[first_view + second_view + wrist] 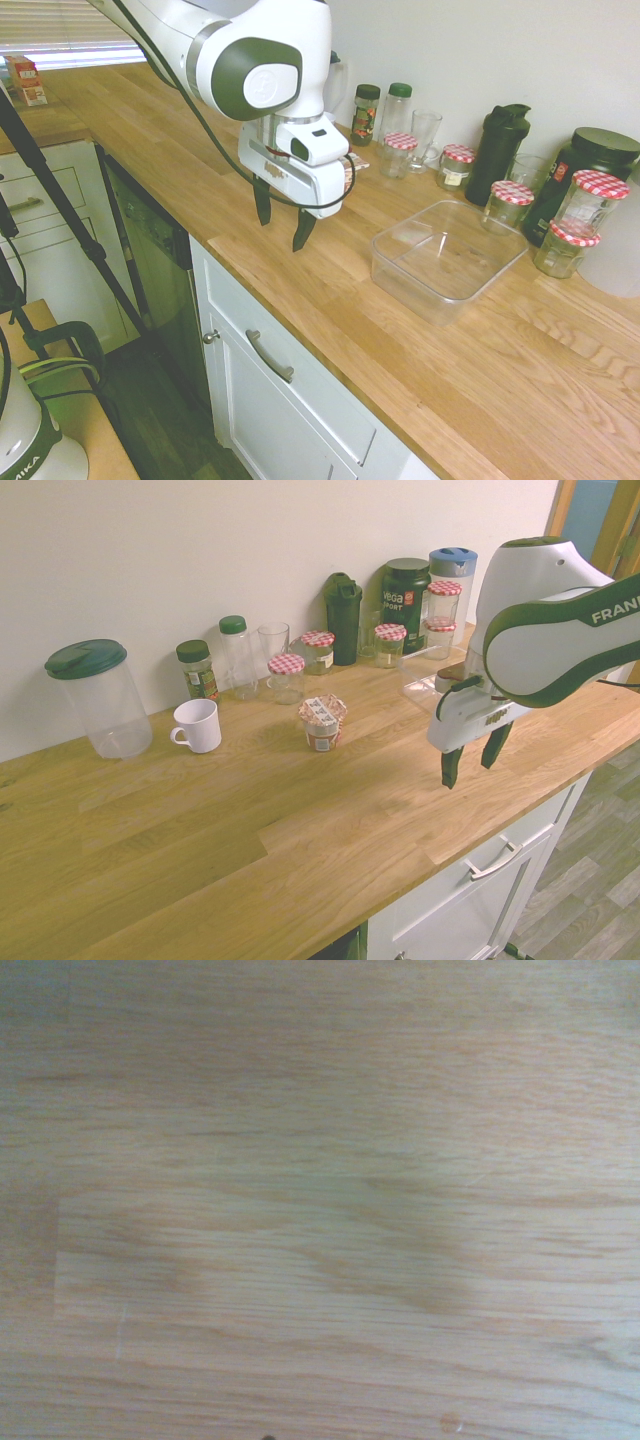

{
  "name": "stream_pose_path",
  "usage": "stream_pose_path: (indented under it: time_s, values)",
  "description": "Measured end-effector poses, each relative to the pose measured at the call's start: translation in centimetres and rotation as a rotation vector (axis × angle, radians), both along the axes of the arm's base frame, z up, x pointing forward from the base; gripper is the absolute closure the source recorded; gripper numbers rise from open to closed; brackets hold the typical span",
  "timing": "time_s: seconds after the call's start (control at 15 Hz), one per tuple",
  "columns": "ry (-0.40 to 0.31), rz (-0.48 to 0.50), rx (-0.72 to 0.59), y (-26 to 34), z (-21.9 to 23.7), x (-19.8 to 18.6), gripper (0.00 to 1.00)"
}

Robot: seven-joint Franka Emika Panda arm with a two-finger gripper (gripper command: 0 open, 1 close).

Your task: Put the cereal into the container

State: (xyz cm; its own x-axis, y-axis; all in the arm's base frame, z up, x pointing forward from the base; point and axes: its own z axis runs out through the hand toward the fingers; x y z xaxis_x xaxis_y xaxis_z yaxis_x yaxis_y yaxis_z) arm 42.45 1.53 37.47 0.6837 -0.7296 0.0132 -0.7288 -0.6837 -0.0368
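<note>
The cereal (322,722) stands upright on the worktop (300,830), near the white mug (196,726). The container (447,259) sits well apart, empty. The gripper (283,221) hangs above bare wood, fingers (303,230) spread, holding nothing.

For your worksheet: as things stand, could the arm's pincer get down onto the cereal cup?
Probably yes. The pincer hangs open above bare countertop, and the cereal stands alone, clear of the mug and jars.

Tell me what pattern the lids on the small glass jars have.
Red-and-white check on the jar lids, clearest in the first exterior view.
</note>
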Motion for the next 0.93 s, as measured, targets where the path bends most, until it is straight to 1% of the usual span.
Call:
stream_pose_path:
  time_s: [0.13, 0.33, 0.53, 0.8, 0.93]
  values:
    - [-0.005, -0.014, 0.007, 0.2, -0.1, 0.1, 0.00]
    - [-0.091, -0.005, 0.048, 2.3, 1.0, 1.0, 0.00]
    - [-0.159, 0.021, 0.074, 4.7, 1.3, 2.3, 0.00]
    - [-0.240, 0.051, 0.094, 7.3, -0.4, 7.6, 0.00]
    - [-0.275, 0.079, 0.049, 8.3, 0.0, 10.1, 0.00]
